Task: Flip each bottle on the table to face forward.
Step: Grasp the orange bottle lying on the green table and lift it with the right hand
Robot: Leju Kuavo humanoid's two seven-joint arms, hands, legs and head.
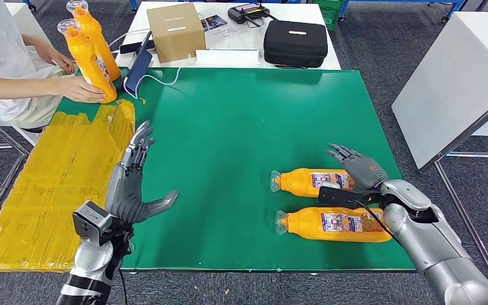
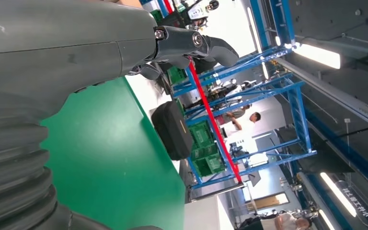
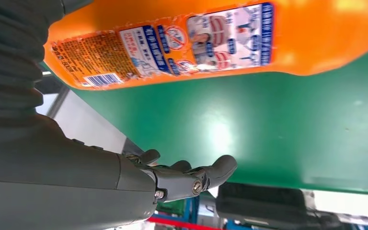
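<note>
My left hand (image 1: 135,184) hovers open over the left part of the green mat (image 1: 241,121), fingers spread and pointing to the far side, thumb out to the right, holding nothing. Just left of it the mat's edge meets a patch of yellow tape (image 1: 51,190) that runs to the near left corner. Between my two hands the middle of the mat is bare, a broad open stretch reaching to the far edge.

My right hand (image 1: 356,168) is open too, fingers extended, resting over the label end of the far lying bottle (image 1: 308,182); I cannot tell whether it touches it. A second lying bottle (image 1: 330,223) sits just nearer, close to the mat's near edge, both with caps pointing left. In the right wrist view an orange bottle's label (image 3: 172,43) faces the camera above the mat, with my fingers (image 3: 206,175) apart from it.

I count four orange bottles: the two lying near right, and two upright bottles (image 1: 89,57) at the far left corner, where a person's hand (image 1: 79,89) grips the nearer one.

Beyond the far edge on a white table (image 1: 241,38) stand one cardboard box (image 1: 175,30) and one black case (image 1: 295,42). To the right stands another white table (image 1: 457,76), well apart from the mat.
</note>
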